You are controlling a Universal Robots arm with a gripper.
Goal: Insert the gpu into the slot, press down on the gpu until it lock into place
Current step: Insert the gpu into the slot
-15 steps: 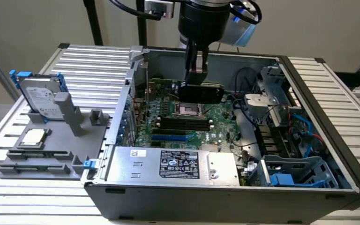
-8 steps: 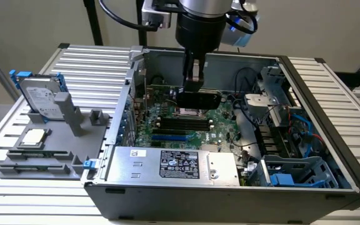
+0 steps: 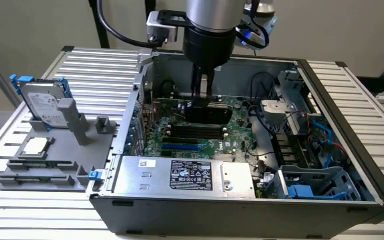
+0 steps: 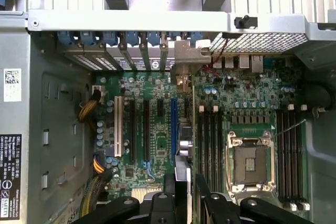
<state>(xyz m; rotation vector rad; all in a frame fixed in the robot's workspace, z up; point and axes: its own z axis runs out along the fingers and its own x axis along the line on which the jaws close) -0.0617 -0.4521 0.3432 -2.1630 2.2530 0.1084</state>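
Hanging on edge between the clenched jaws, the small, thin black circuit card with the dark shroud face [image 3: 209, 112] sits gripped by its upper edge directly beneath them, above the green motherboard [image 4: 152, 90] and not yet seated. Its long axis runs parallel to the long, narrow bright-blue plastic connector strip [image 4: 173, 124], with the contact edge pointing down at the board and the broad face turned towards the exterior camera. In the wrist view the card reads as a thin line just beside the blue strip, on the side of the black parallel memory strips [image 4: 210, 150]. Whether it is truly offset or only looks so from above, I cannot tell. The likely trouble is a sideways miss. If the card goes down off the strip's line, its edge would land on bare board or on the nearest memory strip instead of in the groove. A slight tilt in the grip would jam one end first, and hard pressing could make the thin card slip between the jaws. Further out beyond the memory strips lies the square silver processor socket [image 4: 250, 163], all inside the open grey metal computer case [image 3: 245, 217] on the ribbed pale tabletop [image 3: 98, 65].
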